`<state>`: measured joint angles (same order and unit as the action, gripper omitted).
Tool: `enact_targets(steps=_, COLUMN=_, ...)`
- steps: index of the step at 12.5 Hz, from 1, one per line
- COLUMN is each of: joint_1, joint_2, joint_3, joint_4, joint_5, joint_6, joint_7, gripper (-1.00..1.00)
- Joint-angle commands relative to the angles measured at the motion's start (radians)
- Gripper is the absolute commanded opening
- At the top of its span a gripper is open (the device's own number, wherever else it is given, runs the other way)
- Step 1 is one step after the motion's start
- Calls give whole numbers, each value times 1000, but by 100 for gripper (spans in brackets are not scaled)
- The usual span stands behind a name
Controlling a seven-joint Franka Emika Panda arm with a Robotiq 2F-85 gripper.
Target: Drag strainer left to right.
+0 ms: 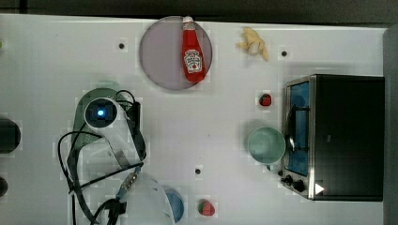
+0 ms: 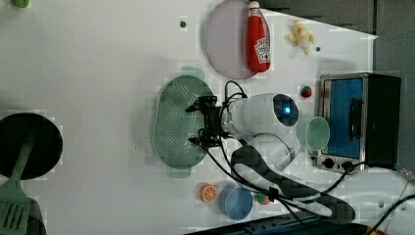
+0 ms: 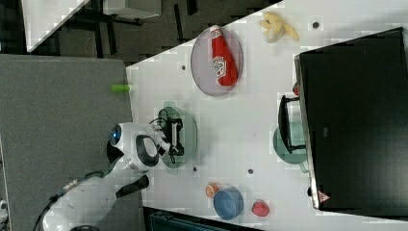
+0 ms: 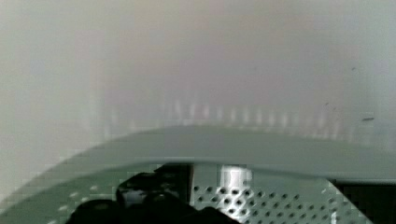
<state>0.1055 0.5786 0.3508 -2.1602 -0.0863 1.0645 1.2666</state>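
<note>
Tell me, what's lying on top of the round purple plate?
A red ketchup bottle lies on its side on the purple plate, its white cap poking just past the rim. The rest of the plate looks bare. Whatever is under the bottle is covered.

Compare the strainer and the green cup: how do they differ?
Shape: the strainer is oblong with rounded ends; the green cup is round.
Surface: the strainer is covered in a grid of tiny holes; the cup's inside is smooth.
Size: the strainer is clearly larger.
Position: the strainer sits under the open gripper; the cup stands apart, against the toaster oven.
Both are pale green and rest open side up on the white table.
</note>
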Motion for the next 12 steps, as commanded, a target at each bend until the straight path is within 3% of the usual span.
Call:
enact_targets(steps=1, joint_1=0, joint_2=-83, joint_3=-57, joint_4=-68, joint_5=2, joint_6=1, joint_7=14, gripper=100)
enact_targets(steps=6, joint_1=-32, joint_2=-161, joint_3=-146, joint_4=-168, joint_5=2, joint_6=4, joint_7=-101, gripper=100)
enact_targets(steps=12, joint_1=-71, joint_2=-183, joint_3=-291, joint_4=-202, joint_5=2, joint_6=19, joint_7=-299, gripper=100)
